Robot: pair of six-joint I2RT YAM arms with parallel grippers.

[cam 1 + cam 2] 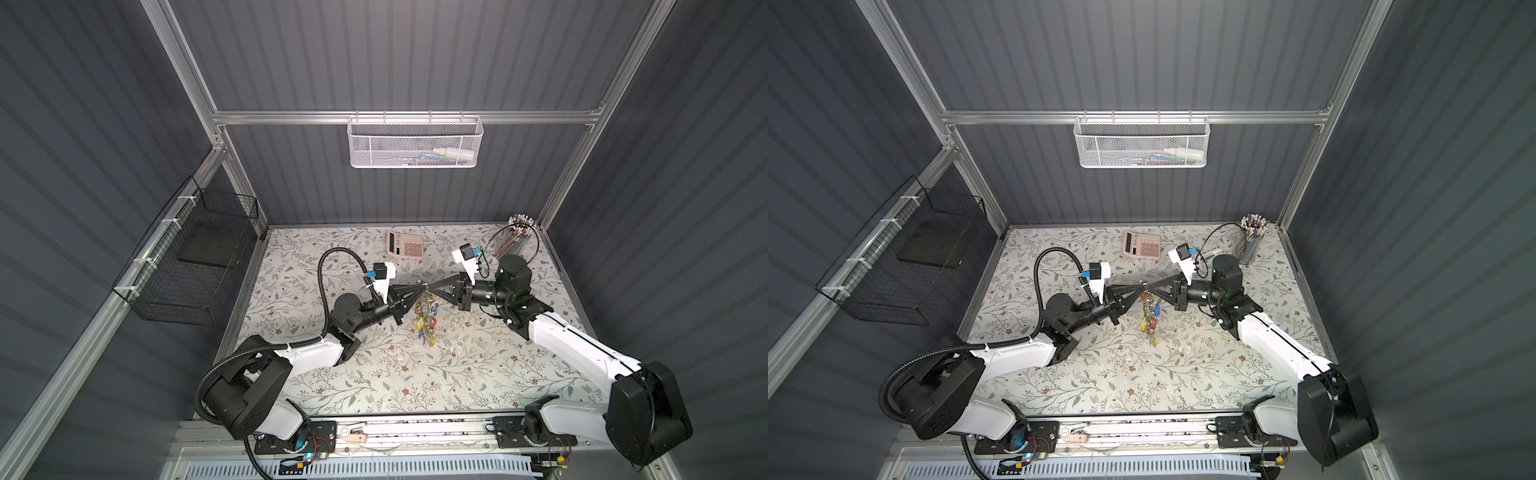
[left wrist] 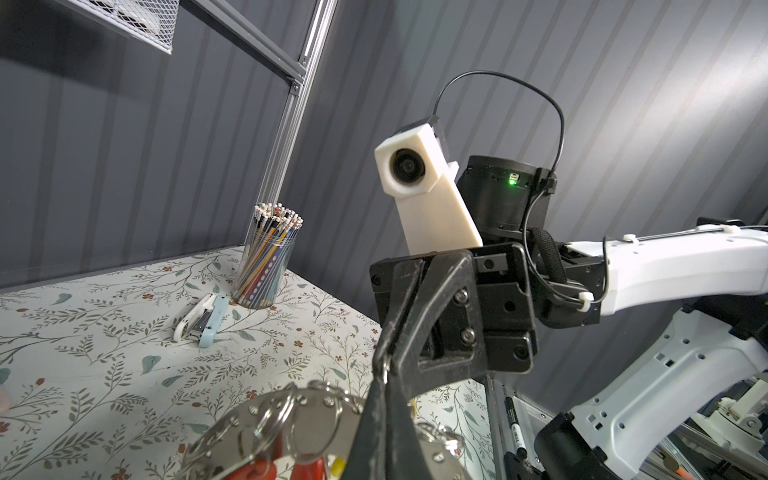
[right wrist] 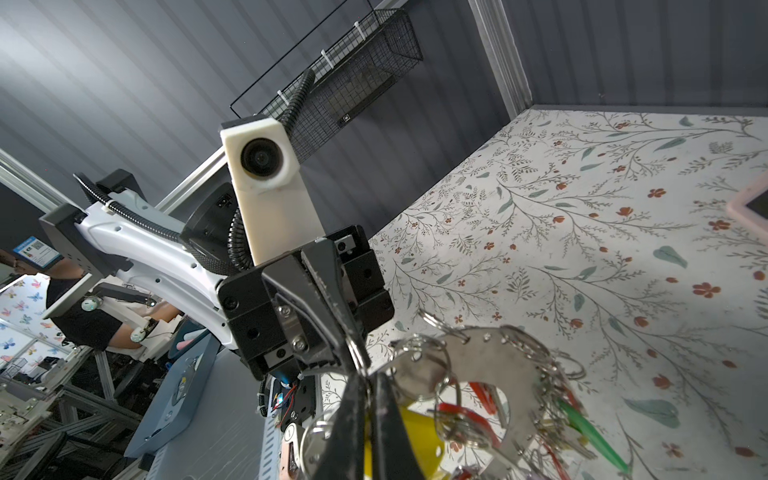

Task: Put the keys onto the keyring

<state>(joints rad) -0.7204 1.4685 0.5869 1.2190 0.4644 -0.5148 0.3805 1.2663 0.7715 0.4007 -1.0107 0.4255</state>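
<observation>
Right wrist view: right gripper (image 3: 369, 384) jaws together on a split ring (image 3: 360, 359), w/ yellow-tag key (image 3: 417, 428) just behind; left gripper (image 3: 353, 349) pinched same ring, prob. Keyring (image 3: 498, 361) hung beside, over table (image 3: 623, 208). Risk: if arms pulled apart, ring could slip & bunch drop.

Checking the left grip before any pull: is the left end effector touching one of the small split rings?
Touching. The right wrist view shows the left end effector pinched shut on a small split ring beside the keyring.
</observation>
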